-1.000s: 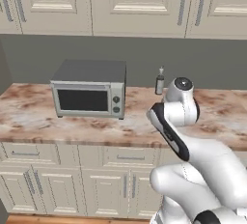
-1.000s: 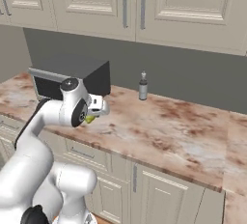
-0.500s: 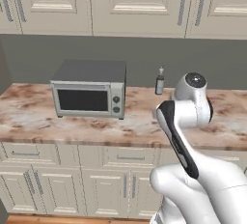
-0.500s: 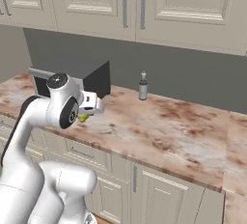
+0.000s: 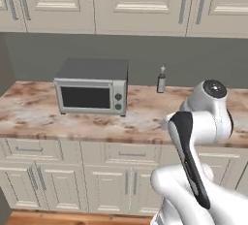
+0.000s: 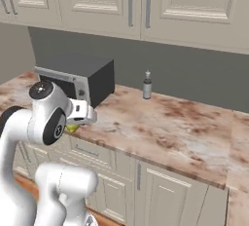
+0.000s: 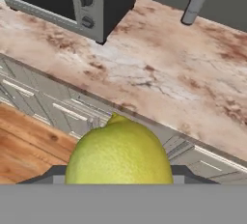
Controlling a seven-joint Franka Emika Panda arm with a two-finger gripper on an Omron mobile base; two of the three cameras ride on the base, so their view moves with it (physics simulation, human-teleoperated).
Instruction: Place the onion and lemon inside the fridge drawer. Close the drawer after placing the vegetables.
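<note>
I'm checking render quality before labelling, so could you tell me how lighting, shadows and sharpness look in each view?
Left base view: flat, even light, a faint shadow under the microwave. Right base view: soft, the bottle slightly blurred, the tool shut on the lemon. Hand view: the lemon looms large and smooth, without glare; the counter is grainy.

No text, label, brand, number or sign can be read anywhere. The microwave (image 5: 92,87) has a plain grey front with two round knobs beside its dark door, and neither knob carries legible marks in the hand view. The small bottle (image 6: 147,85) at the back of the tabletop (image 6: 185,132) shows no readable label; it is too small to tell whether anything is printed on it. The cabinet doors (image 5: 131,3) above and the drawer fronts below the tabletop are blank.
</note>
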